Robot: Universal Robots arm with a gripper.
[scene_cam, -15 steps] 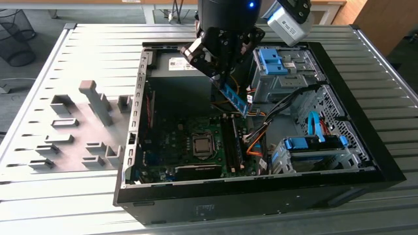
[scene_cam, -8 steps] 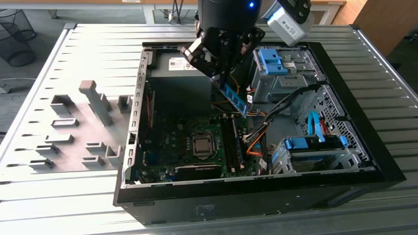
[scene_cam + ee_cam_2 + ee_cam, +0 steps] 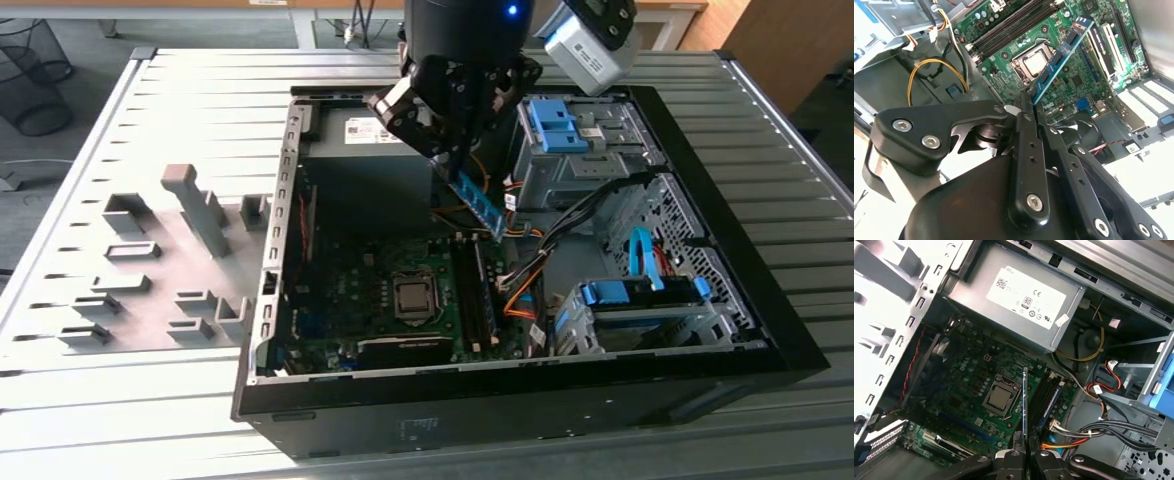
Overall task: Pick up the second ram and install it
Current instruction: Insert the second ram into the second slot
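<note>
tool point(image 3: 461, 165) clamped on thin blue-green ram stick point(image 3: 478, 203), upper centre of exterior view; above green motherboard point(image 3: 387, 300) | risk: stick tilted; could miss black memory slots point(image 3: 477, 295), jam

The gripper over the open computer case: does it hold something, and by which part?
Yes. The gripper holds the second ram by one short end, its fingers pinching the stick's flat faces; the rest of the stick hangs free above the motherboard.
</note>
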